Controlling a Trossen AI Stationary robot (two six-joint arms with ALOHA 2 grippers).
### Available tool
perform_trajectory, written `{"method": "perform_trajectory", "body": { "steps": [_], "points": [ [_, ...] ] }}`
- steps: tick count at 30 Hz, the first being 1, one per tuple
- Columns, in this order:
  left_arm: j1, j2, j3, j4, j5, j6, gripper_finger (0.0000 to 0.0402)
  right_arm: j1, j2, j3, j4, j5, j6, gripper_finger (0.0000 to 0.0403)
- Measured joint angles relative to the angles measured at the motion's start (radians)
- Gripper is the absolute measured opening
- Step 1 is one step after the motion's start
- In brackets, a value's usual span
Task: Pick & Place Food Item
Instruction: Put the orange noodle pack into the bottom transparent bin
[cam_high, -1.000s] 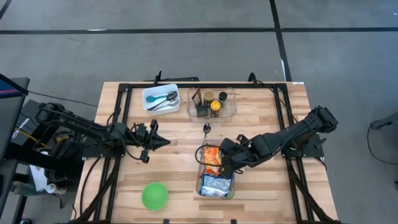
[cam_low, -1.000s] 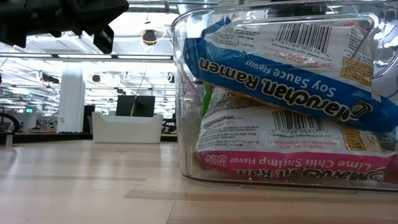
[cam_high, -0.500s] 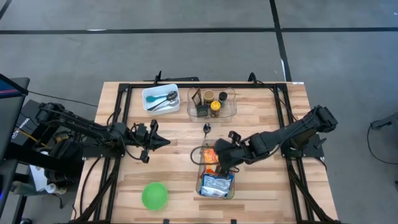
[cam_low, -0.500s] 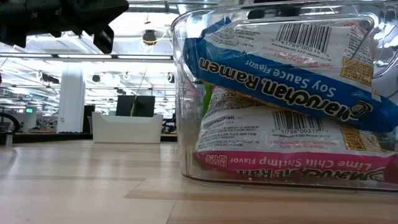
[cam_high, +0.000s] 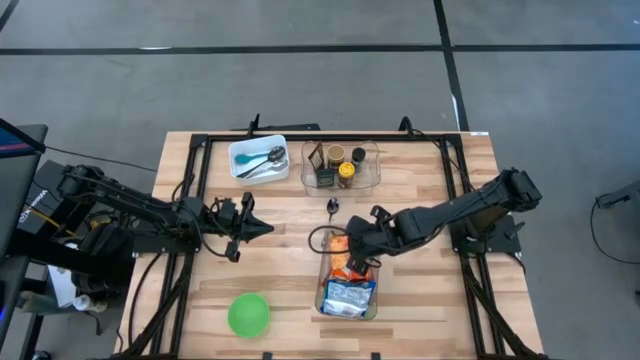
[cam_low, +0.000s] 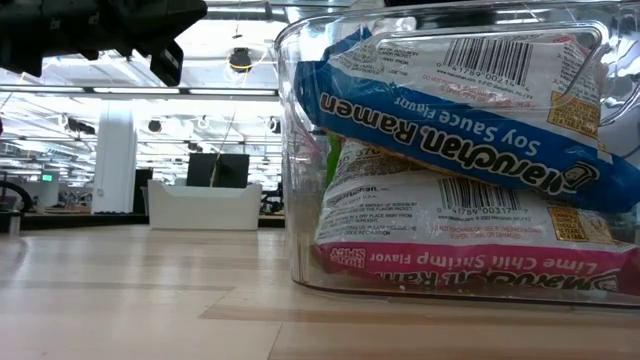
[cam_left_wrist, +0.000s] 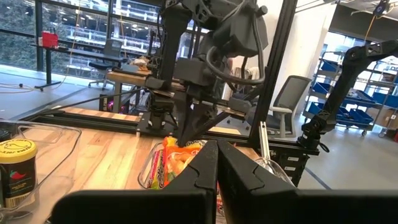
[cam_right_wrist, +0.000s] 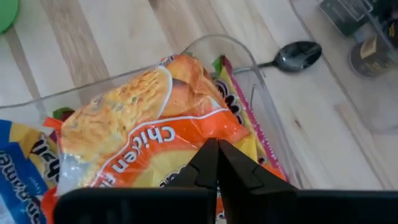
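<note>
Your right gripper (cam_high: 352, 250) is positioned over the far end of the clear bin (cam_high: 322, 300) near the front centre of the surface (cam_high: 420, 300). Its fingers (cam_right_wrist: 205, 165) are clenched together with the tips on the orange chicken ramen packet (cam_right_wrist: 149, 124); they pinch the wrapper at its edge, though the right wrist view does not make clear how much film is caught. That packet lies tilted, uppermost at the far end of the bin, resting on other packets.

In the low view the bin holds a blue soy sauce ramen packet (cam_low: 450, 100) stacked on a pink lime chili shrimp packet (cam_low: 470, 240), both pressed against the clear wall.

Your left gripper (cam_high: 262, 228) waits above the left half of the surface, well apart from the bin, pointing toward the centre. Its fingers (cam_left_wrist: 205, 180) are clenched on nothing.

Other items noted: a green bowl (cam_high: 248, 314) sits near the front edge, left of the bin. A loose spoon (cam_high: 333, 207) lies just beyond the bin's far end. A white tray (cam_high: 258, 158) with utensils stands at the back, and beside it a clear organizer (cam_high: 341, 166) holding small jars. A yellow-lidded jar (cam_left_wrist: 17, 177) shows in the left wrist view.
</note>
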Motion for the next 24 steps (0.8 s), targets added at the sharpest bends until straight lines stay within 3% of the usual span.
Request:
{"method": "perform_trajectory", "body": {
  "steps": [17,24],
  "points": [
    [0.000,0.000,0.000,0.000,0.000,0.000,0.0000,0.002,0.000,0.003,-0.043,0.012,0.006,0.0001],
    [0.000,0.000,0.000,0.000,0.000,0.000,0.0000,0.016,0.000,0.075,-0.132,0.040,0.005,0.0000]
  ]
}}
